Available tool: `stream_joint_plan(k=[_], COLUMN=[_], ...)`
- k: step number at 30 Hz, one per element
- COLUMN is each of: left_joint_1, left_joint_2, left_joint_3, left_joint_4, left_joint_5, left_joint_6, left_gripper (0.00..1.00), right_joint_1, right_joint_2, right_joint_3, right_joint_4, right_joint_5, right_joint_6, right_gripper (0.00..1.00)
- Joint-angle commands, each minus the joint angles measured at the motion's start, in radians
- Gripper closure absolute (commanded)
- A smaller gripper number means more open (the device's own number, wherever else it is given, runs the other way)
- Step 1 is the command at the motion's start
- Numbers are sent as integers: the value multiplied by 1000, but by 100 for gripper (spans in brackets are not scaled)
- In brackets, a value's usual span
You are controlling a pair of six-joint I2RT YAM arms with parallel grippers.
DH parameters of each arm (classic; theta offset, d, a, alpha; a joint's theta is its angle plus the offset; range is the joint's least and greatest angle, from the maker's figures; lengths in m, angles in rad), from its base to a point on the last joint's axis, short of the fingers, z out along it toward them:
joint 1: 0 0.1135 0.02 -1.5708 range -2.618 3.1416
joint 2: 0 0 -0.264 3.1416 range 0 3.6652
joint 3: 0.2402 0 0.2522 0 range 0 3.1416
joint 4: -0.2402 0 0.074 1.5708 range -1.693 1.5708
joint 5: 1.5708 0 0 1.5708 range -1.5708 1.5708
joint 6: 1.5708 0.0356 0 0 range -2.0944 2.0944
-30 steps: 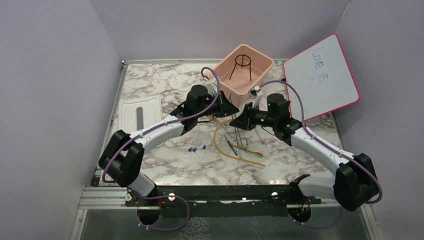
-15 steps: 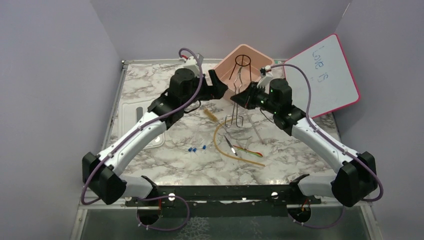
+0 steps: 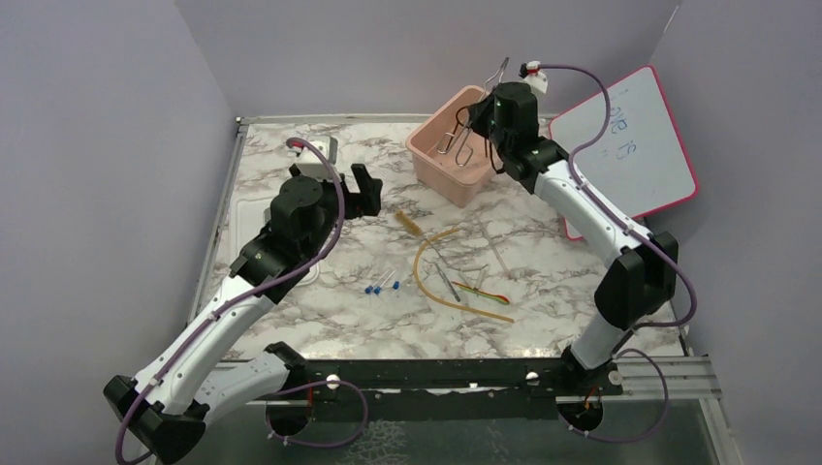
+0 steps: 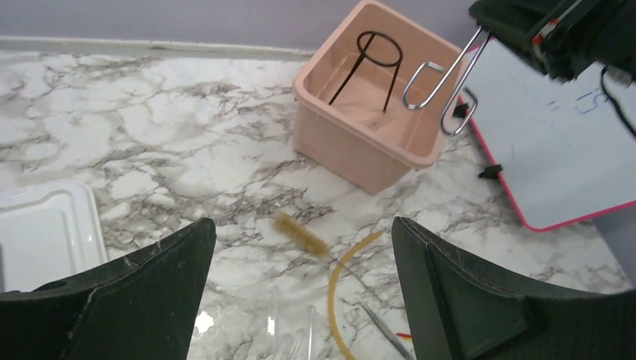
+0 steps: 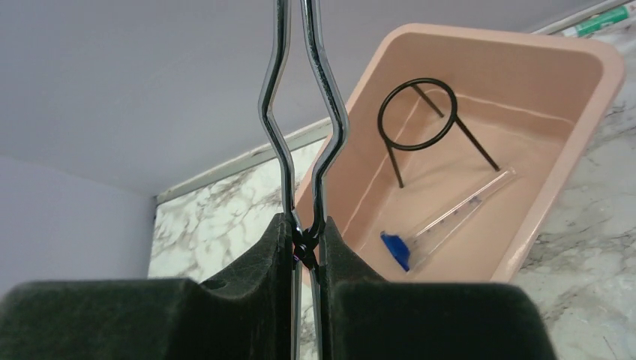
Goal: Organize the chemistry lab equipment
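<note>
Far to the left of the pink bin (image 3: 448, 182), a white lid (image 3: 254, 218) lies flat on the table (image 3: 281, 145). The left claw (image 3: 366, 189) hangs over the table, to the left of the bin and apart from it. Its two fingers (image 4: 142, 300) are spread wide, and there is nothing between them.

In front of the bin and off to its left lie three tiny blue-tipped pieces (image 3: 372, 289), close together. A small tan brush (image 3: 409, 223) lies near the bin's front left corner. The long tan rubber tube (image 3: 424, 271) lies in a bend in front of the bin. A thin spatula (image 3: 448, 284) lies just beside the tube, and some red, yellow and green wires (image 3: 488, 294) lie next to it.

Inside the bin, the black wire ring tripod (image 5: 417, 116) stands on its legs. A clear tube (image 5: 457, 214) with a blue cap (image 5: 394, 250) lies on the bin's floor near the tripod.

Over the bin, the right claw (image 5: 306, 238) is squeezed tight on the metal tongs (image 5: 331, 94). The tongs are up in the air and do not touch the bin.

To the right of the bin, the pink-framed whiteboard (image 3: 630, 145) leans up at a tilt.
</note>
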Motion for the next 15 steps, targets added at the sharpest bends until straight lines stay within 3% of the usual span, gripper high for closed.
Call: stream_joint_plan(k=[1, 10, 15], left_joint_1=[0, 0, 1], left_joint_2=[-23, -64, -93], left_joint_3=[-75, -158, -195], left_joint_4=[54, 110, 140], left_joint_5=[-65, 57, 52], left_joint_6=[55, 88, 97], left_gripper=[10, 10, 9], right_joint_1=[-26, -67, -77], right_joint_2=[79, 230, 300], right_joint_3=[119, 186, 186], right_joint_4=[-71, -100, -73], right_joint_5=[165, 156, 144], right_joint_6=[17, 39, 45], right_gripper=[99, 99, 99])
